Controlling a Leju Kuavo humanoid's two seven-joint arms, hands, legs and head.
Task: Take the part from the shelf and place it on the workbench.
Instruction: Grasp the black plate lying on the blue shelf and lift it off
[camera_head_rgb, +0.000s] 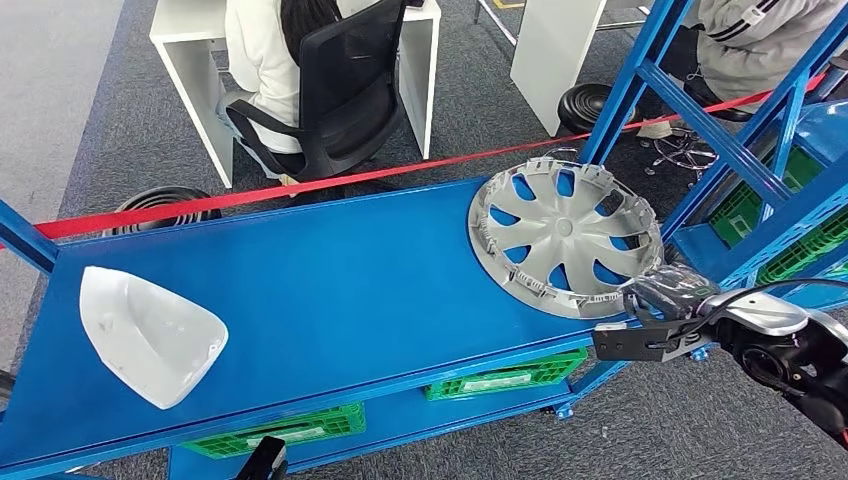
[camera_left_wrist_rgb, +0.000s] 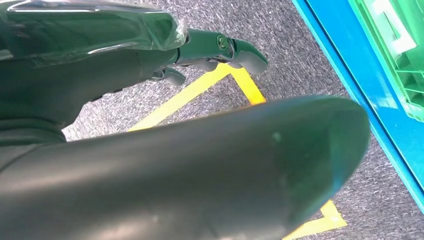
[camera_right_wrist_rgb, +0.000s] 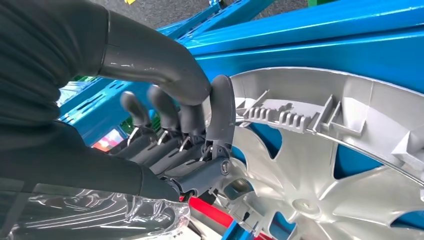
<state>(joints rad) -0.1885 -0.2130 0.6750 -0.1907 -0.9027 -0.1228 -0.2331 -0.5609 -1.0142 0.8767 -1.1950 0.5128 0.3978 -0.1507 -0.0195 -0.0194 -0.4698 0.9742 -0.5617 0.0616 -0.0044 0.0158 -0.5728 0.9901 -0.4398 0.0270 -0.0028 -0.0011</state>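
A silver hubcap (camera_head_rgb: 565, 235) lies flat at the right end of the blue shelf top (camera_head_rgb: 330, 270), its near rim reaching the shelf's front edge. My right hand (camera_head_rgb: 668, 292) is at that near rim. In the right wrist view the hubcap (camera_right_wrist_rgb: 320, 165) is close up, and the right hand (camera_right_wrist_rgb: 190, 130) is closed beside its rim, thumb pressed against the curled fingers (camera_right_wrist_rgb: 220, 105). My left hand (camera_left_wrist_rgb: 200, 50) hangs low over the carpet beside the shelf and holds nothing, its fingers apart.
A white shell-shaped part (camera_head_rgb: 150, 330) lies at the shelf's left end. Green crates (camera_head_rgb: 500, 378) sit on the level below. Blue uprights (camera_head_rgb: 740, 150) rise at the right. Behind a red tape (camera_head_rgb: 400, 175), a person sits in a black chair (camera_head_rgb: 340, 90).
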